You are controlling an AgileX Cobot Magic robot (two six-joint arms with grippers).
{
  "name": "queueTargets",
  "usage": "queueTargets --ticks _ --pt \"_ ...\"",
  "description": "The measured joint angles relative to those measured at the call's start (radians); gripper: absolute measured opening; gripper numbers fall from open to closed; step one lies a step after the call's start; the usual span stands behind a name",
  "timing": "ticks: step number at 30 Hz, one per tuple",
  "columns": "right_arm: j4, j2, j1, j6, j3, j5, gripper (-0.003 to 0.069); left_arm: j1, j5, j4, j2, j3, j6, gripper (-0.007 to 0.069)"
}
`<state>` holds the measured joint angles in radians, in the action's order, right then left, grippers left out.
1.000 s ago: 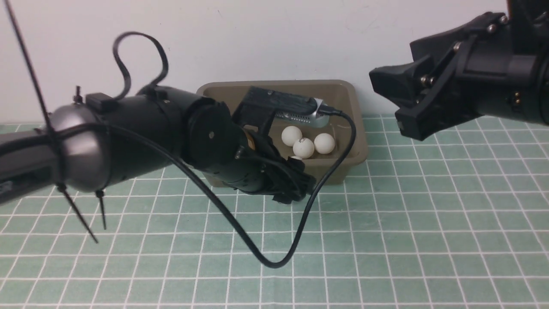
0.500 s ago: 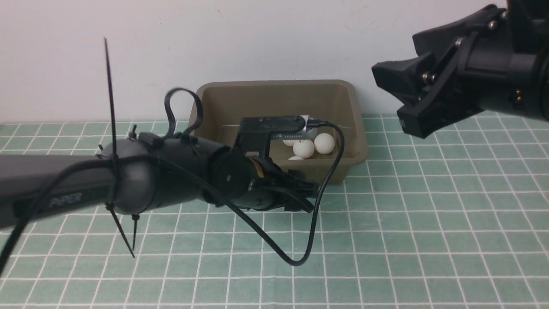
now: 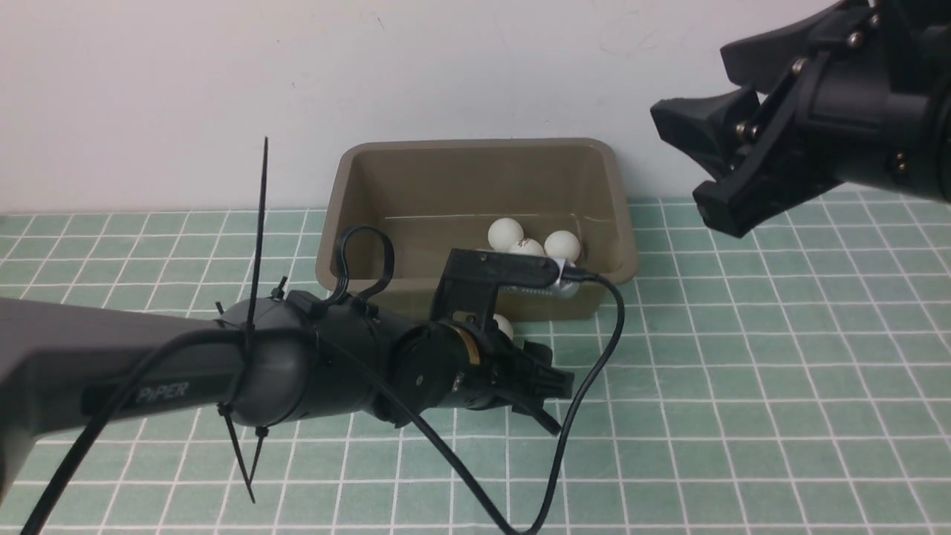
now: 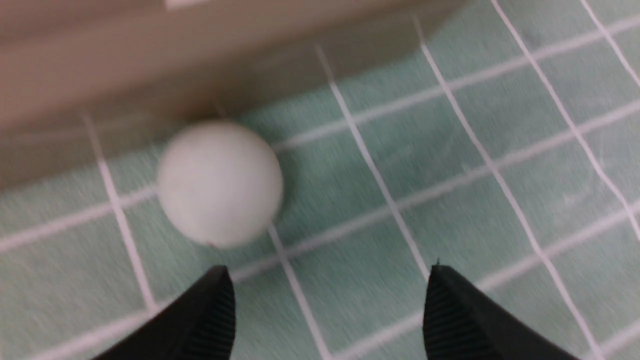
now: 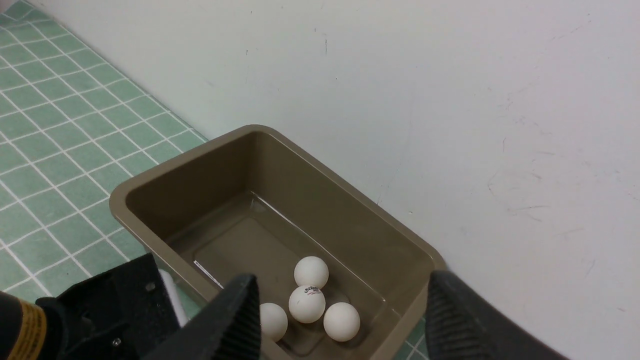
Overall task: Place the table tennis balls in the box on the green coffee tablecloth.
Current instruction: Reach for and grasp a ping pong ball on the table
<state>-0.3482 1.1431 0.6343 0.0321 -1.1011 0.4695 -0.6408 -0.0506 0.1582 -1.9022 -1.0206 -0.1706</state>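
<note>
The left fingers (image 4: pixel 210 320) gape empty, a table tennis ball (image 4: pixel 220 184) just ahead (beside the box (image 3: pixel 475 145), long axis along the wall (image 3: pixel 223 89)); the right fingers (image 5: pixel 450 320) gape too.

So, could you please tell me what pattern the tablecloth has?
The tablecloth is teal-green with a grid of thin white lines, clearest in the front view.

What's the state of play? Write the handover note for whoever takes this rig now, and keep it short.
Grippers: left gripper open and empty, low over the green coffee tablecloth, just short of the fifth ball. The right gripper is open and empty, raised to the right of the box.
Done: four table tennis balls lie in the box.
Left: the fifth ball sits on the cloth beside the box's near wall; grasp it and drop it in.
</note>
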Motion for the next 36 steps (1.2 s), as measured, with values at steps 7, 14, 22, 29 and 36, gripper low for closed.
queueTargets --ticks 7,14,22,29,36 --pt "0.0 0.0 0.0 0.0 0.0 -0.002 0.0412 0.009 -0.082 0.0 -0.021 0.0 0.03 0.0457" --pt "0.0 0.0 0.0 0.0 0.0 -0.004 0.0412 0.009 -0.144 0.003 -0.067 0.0 0.034 0.0457" --pt "0.0 0.0 0.0 0.0 0.0 -0.024 0.0412 0.009 -0.224 0.003 -0.103 0.0 0.034 0.0457" --pt "-0.002 0.0 0.0 0.0 0.0 -0.029 0.0412 0.009 -0.292 0.003 -0.153 0.0 0.034 0.0457" --pt "-0.008 0.0 0.0 0.0 0.0 -0.039 0.0412 0.009 -0.347 0.003 -0.161 0.0 0.034 0.0414"
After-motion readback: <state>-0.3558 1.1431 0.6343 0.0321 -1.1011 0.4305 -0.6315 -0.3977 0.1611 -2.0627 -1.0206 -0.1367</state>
